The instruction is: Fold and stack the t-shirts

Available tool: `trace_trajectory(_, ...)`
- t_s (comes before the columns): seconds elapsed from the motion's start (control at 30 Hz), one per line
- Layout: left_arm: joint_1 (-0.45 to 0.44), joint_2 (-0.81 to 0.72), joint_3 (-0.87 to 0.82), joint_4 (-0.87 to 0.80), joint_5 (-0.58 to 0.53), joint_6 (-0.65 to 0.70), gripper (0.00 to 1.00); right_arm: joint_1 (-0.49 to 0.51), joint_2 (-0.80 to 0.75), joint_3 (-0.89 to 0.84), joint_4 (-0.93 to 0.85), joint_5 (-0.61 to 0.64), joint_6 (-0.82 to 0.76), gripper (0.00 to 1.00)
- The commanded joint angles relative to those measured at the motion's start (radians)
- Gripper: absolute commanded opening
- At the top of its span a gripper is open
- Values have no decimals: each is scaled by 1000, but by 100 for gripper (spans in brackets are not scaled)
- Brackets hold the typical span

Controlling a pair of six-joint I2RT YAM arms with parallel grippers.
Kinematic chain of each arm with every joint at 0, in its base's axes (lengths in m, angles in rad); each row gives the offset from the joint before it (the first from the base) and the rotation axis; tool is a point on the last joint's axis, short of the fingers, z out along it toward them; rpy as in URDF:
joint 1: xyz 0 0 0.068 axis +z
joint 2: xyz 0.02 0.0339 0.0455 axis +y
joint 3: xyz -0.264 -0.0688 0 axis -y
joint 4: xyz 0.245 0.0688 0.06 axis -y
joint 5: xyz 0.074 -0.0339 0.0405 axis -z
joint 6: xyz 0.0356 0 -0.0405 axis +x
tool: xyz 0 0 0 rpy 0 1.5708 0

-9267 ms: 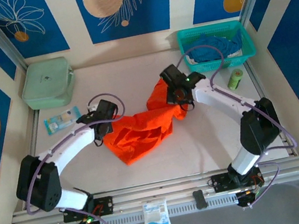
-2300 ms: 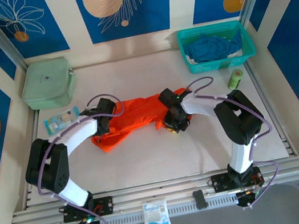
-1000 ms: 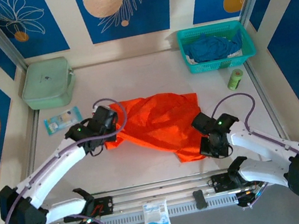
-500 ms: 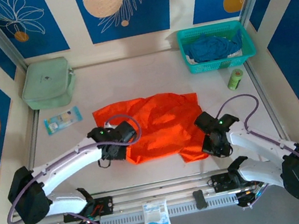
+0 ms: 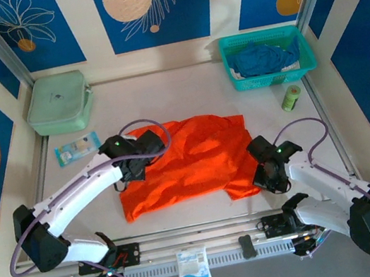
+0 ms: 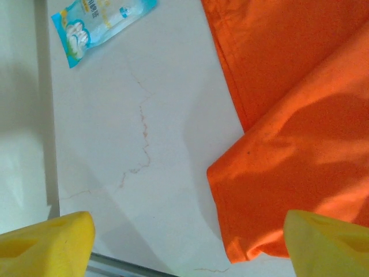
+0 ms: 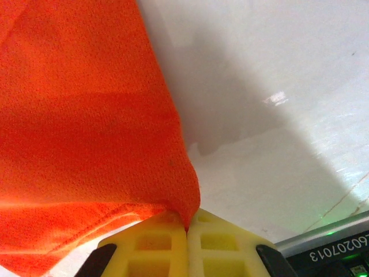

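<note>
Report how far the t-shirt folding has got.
Done: the orange t-shirt lies spread mostly flat on the table. In hand: the right hand is shut on its near right corner; the left hand is open over its left edge, holding nothing. Left: folding it, then the dark blue t-shirt, crumpled in the teal basket, and stacking both.

Bright overhead light fills my views, with glare on the glossy white tabletop [image 7: 277,98]. Soft shadows cross the bright orange cloth t-shirt [image 6: 323,127]; my yellow fingertips [image 6: 52,242] blur close up.
</note>
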Motion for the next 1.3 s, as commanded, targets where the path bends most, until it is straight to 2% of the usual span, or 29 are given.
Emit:
trace_trajectory(0.0, 110, 54, -51, 179, 61, 106, 68, -62, -36, 0, 16, 13, 2, 0)
trace_trajectory(0.1, 245, 162, -81, 399, 154, 173, 38, -131, -67, 8, 25, 13, -10, 0)
trace_trajectory(0.2, 331, 332, -30, 516, 201, 202, 15, -195, -74, 19, 30, 4, -42, 0)
trace_trajectory(0.3, 363, 494, 51, 566, 229, 225, 2, -228, -67, 28, 30, 0, -62, 0)
trace_trajectory(0.53, 406, 736, 193, 546, 231, 247, 0, -273, -59, 14, 42, -11, -64, 0)
trace_trajectory(0.67, 452, 784, 264, 516, 206, 285, 0, -309, -57, 6, 54, -11, -64, 0)
trace_trajectory(0.9, 543, 887, 516, 431, 177, 398, 0, -381, -21, -13, 91, -40, -81, 0)
trace_trajectory(1.17, 569, 1036, 796, 359, 184, 475, 0, -365, -4, -40, 120, -103, -78, 0)
trace_trajectory(1.2, 568, 1034, 804, 361, 188, 479, 0, -348, 0, -40, 120, -117, -81, 3)
trace_trajectory(1.27, 566, 1003, 795, 373, 197, 480, 0, -315, 2, -22, 98, -131, -94, 19)
